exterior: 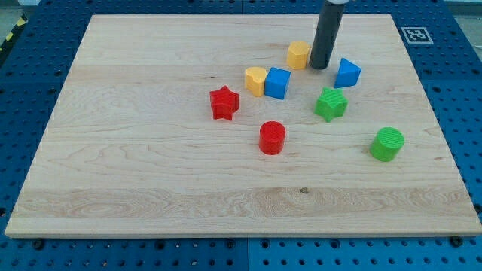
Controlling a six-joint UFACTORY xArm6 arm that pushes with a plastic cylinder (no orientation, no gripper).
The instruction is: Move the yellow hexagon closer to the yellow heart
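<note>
My tip (319,66) rests on the board (135,188), bare rod, nothing held, touching or just beside the yellow hexagon (299,54) on the hexagon's right in the view. Yellow heart (255,80) lies near, toward the view's lower left of the hexagon, with a blue cube (277,83) touching the heart's right side.

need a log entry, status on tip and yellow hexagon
My tip at yellow hexagon's right side. Yellow heart down-left of it, blue cube touching heart. Path between looks open.
</note>
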